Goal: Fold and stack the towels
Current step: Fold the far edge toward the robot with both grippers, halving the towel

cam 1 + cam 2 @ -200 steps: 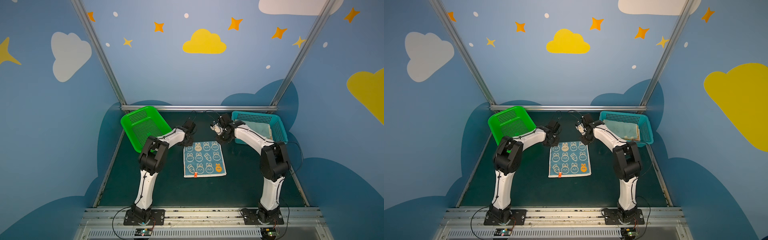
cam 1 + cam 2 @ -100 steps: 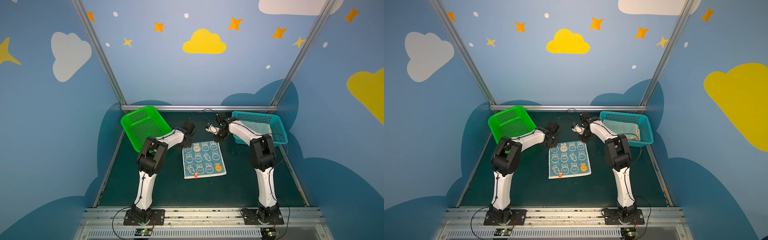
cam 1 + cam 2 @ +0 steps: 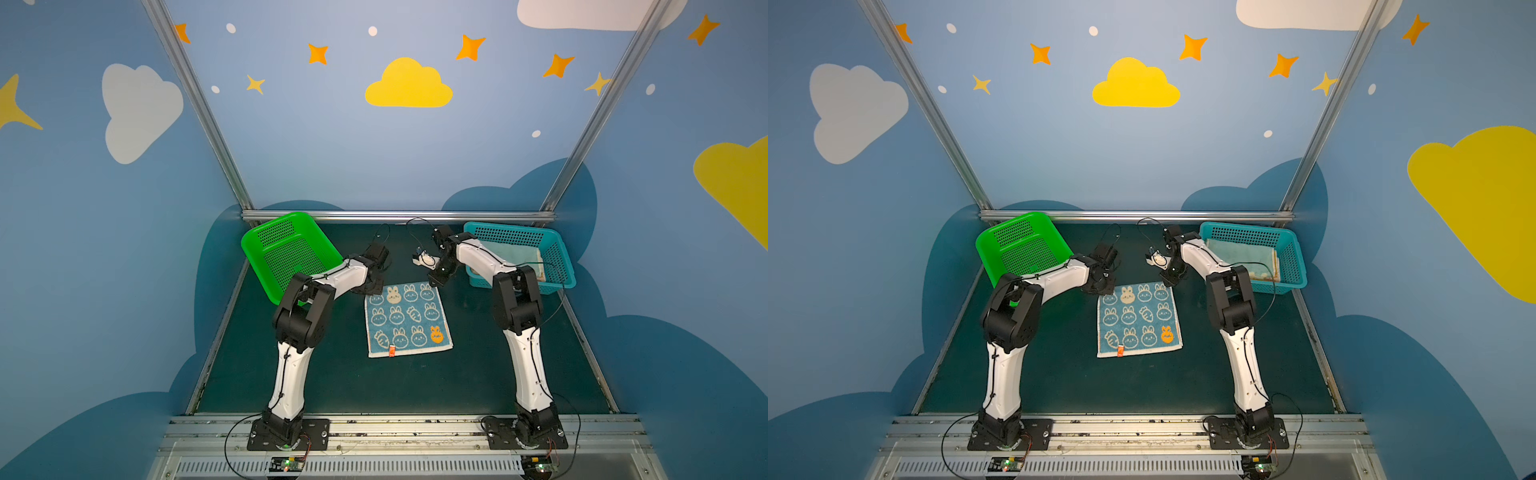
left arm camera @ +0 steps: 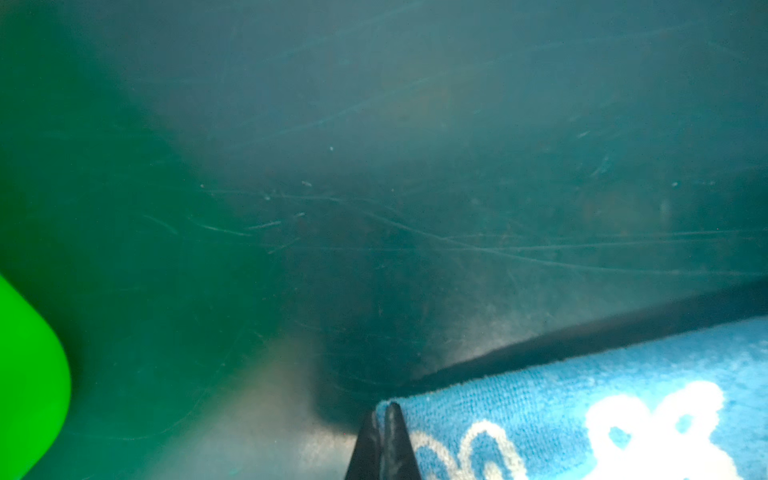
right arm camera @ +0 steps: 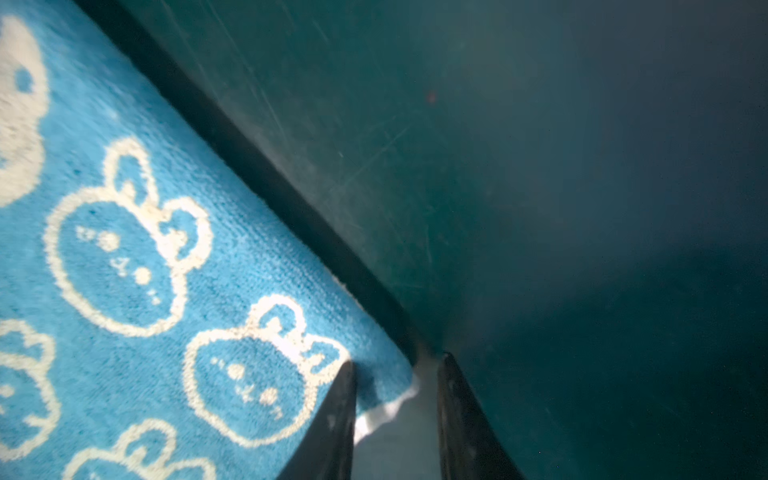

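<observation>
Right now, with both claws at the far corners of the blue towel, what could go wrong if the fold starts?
1. The left claw is shut right at the tip of one corner of the towel. It may hold little or no cloth, so that corner could slip out or stay behind on lifting.
2. The right claw is open around the other far corner. If only one side lifts, the fold will likely come out skewed.

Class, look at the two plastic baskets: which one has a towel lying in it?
The teal basket, at the right: a pale towel lies inside. The green basket, tilted at the left, shows only bare perforated plastic.
</observation>
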Robot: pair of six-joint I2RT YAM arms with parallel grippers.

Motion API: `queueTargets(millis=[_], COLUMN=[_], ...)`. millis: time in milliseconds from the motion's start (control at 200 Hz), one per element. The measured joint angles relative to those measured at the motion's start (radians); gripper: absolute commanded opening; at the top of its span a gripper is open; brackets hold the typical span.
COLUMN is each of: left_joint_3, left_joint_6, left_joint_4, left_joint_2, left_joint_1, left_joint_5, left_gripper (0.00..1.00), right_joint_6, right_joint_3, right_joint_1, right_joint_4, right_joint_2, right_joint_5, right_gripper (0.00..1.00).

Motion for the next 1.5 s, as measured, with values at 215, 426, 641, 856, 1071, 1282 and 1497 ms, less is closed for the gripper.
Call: queueTargets(millis=[215, 426, 641, 856, 1071, 1282, 1497], left_joint_3=[0.000, 0.000, 0.000, 0.002, 0.016, -0.005, -0.122], left_joint_6=[-0.003, -0.012, -0.016, -0.002, 0.035, 0.046, 0.035], left_joint_4=[0.000, 0.001, 0.013, 0.030, 0.063, 0.083, 0.091], left_joint_2=[0.000, 0.000, 0.000, -0.040, -0.140, -0.233, -0.323], left_joint_1=[0.002, 0.003, 0.013, 0.021, 0.027, 0.027, 0.026], left_joint_5=[0.008, 0.016, 0.034, 0.028, -0.005, -0.028, -0.034], left_gripper=[0.04, 0.04, 0.04, 0.04, 0.04, 0.04, 0.04], right_joint_6=[-0.016, -0.020, 0.001, 0.060, 0.099, 0.110, 0.129], right_joint_3=[0.020, 0.026, 0.012, -0.074, -0.082, -0.120, -0.249], right_joint_1=[0.000, 0.000, -0.003, -0.026, -0.054, -0.059, -0.055], right_joint_4=[-0.019, -0.033, -0.021, 0.032, 0.056, 0.060, 0.057], right_joint_2=[0.011, 0.015, 0.009, -0.055, -0.146, -0.238, -0.325], right_joint_5=[-0.007, -0.030, -0.057, -0.103, -0.119, -0.159, -0.238], right_gripper=[0.08, 0.00, 0.00, 0.00, 0.00, 0.00, 0.00])
